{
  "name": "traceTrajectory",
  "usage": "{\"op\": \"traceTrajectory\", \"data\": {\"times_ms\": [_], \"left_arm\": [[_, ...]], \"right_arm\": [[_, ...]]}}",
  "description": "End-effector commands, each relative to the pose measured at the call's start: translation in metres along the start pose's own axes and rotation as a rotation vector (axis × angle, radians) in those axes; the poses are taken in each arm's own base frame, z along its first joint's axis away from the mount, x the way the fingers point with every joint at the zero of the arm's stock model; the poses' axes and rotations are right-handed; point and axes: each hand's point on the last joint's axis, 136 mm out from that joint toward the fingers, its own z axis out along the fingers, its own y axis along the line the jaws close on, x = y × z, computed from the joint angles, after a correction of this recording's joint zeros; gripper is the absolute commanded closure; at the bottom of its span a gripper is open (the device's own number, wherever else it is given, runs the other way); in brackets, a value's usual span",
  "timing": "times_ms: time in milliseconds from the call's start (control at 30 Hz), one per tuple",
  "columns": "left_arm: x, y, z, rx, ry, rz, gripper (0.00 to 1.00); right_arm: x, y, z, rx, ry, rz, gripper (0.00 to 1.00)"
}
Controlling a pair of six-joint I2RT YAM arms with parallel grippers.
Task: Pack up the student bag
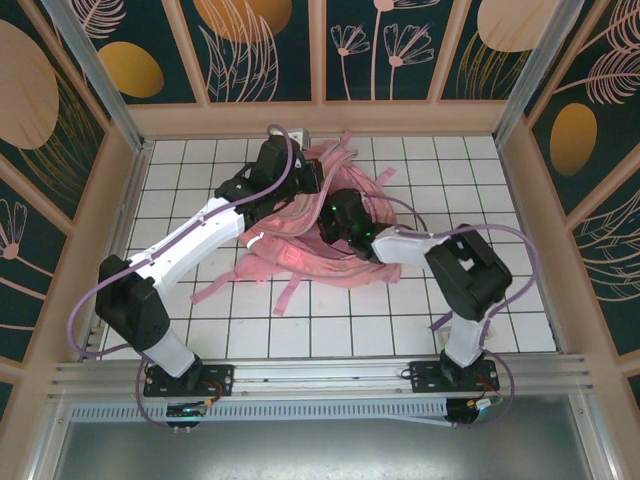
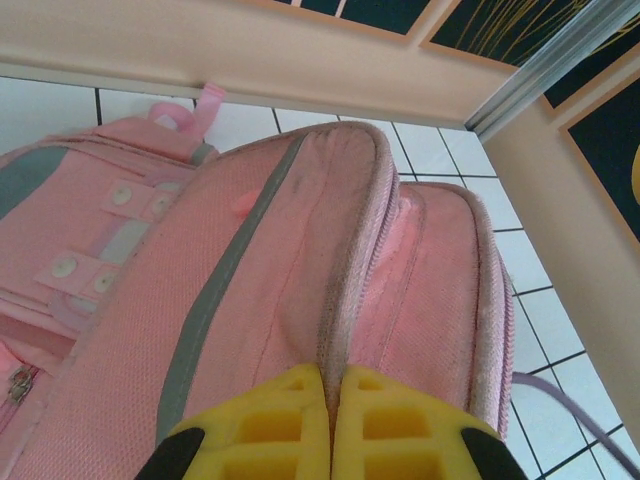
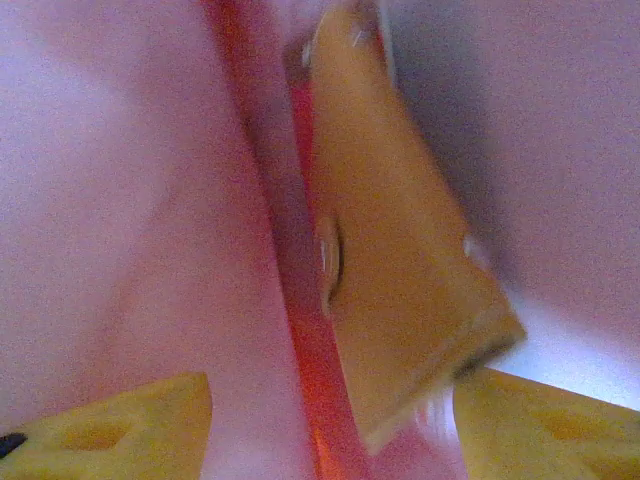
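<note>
1. Table (image 1: 200,312): white tiled top w/ dark grid lines. It is boxed in by a tan frame and dark patterned wall panels (image 1: 250,45).

2. Student bag (image 1: 300,262): large soft pink fabric backpack. It lies slumped at approx. ctr of table, between the two arms. Loose pink straps (image 1: 287,296) trail toward the near edge. In the left wrist view, the bag's padded panels (image 2: 250,270) bulge up toward the camera. A grey strip (image 2: 213,295) runs along one panel, and a raised zip ridge (image 2: 345,260) separates two panels.

3. Arms: the L arm (image 1: 190,245), white/black, reaches from the near-left base to the bag's far side. The R arm (image 1: 465,275) bends in from the near-right base to the bag's middle.

4. L end effector (image 2: 331,373): the yellow pads are pressed together. The zip ridge runs straight into the line between them, so the bag fabric is pinched.

5. R end effector (image 3: 330,400): it sits inside the bag w/ pink fabric on all sides; this view is blurred. The yellow fingers (image 3: 110,430) stand well apart, i.e. open, w/ nothing gripped.

6. Orange-tan flat wedge-shaped item (image 3: 410,260): it lies ahead of the R fingers, just beside a red strip (image 3: 300,300). Its lower corner is near the right-hand finger; contact cannot be told. The item is too blurred to ID.
</note>
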Motion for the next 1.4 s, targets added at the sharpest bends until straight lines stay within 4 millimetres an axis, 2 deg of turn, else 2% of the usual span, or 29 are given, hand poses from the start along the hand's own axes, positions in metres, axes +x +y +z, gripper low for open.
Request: {"op": "traceTrajectory", "data": {"times_ms": [0,67,133,233,333,400,467,667,733,767,833,900,967,1067,1200,1367], "left_arm": [[-0.049,-0.023,-0.029,0.098,-0.172,-0.035,1.00],[-0.049,-0.022,-0.029,0.098,-0.171,-0.034,1.00],[-0.050,-0.023,-0.030,0.099,-0.173,-0.034,1.00],[-0.049,-0.022,-0.031,0.098,-0.167,-0.030,1.00],[-0.049,-0.020,-0.032,0.090,-0.167,-0.027,1.00],[-0.048,-0.020,-0.031,0.091,-0.164,-0.030,1.00],[-0.047,-0.020,-0.030,0.094,-0.159,-0.033,1.00],[-0.044,-0.020,-0.029,0.098,-0.147,-0.038,1.00],[-0.043,-0.020,-0.029,0.099,-0.145,-0.042,1.00],[-0.042,-0.019,-0.028,0.101,-0.143,-0.044,1.00],[-0.040,-0.020,-0.027,0.106,-0.137,-0.052,1.00],[-0.038,-0.020,-0.027,0.110,-0.132,-0.057,1.00],[-0.037,-0.018,-0.027,0.106,-0.132,-0.060,1.00],[-0.034,-0.015,-0.025,0.103,-0.133,-0.066,1.00],[-0.032,-0.014,-0.023,0.105,-0.129,-0.076,1.00],[-0.030,-0.014,-0.022,0.109,-0.126,-0.082,1.00]], "right_arm": [[0.020,-0.010,-0.025,0.041,0.207,-0.206,0.37],[0.011,-0.022,-0.034,0.100,0.231,-0.304,0.37],[0.012,-0.029,-0.041,0.107,0.312,-0.388,0.37],[0.015,-0.037,-0.050,0.093,0.407,-0.466,0.45],[-0.022,-0.044,-0.050,0.169,0.321,-0.547,0.49],[-0.036,-0.045,-0.042,0.202,0.285,-0.603,0.49],[-0.041,-0.043,-0.028,0.179,0.273,-0.641,0.49],[-0.037,-0.043,0.017,0.149,0.293,-0.632,0.54],[-0.039,-0.049,0.030,0.167,0.270,-0.621,0.54],[-0.039,-0.051,0.036,0.176,0.256,-0.620,0.60],[-0.036,-0.050,0.045,0.171,0.258,-0.588,0.88],[-0.016,-0.032,0.047,0.079,0.291,-0.512,1.00],[-0.007,-0.010,0.037,-0.007,0.254,-0.377,1.00],[-0.011,0.004,0.028,-0.023,0.158,-0.209,1.00],[-0.025,0.009,0.025,-0.060,0.046,-0.015,1.00],[-0.038,0.010,0.027,-0.069,-0.098,0.039,1.00]]}}
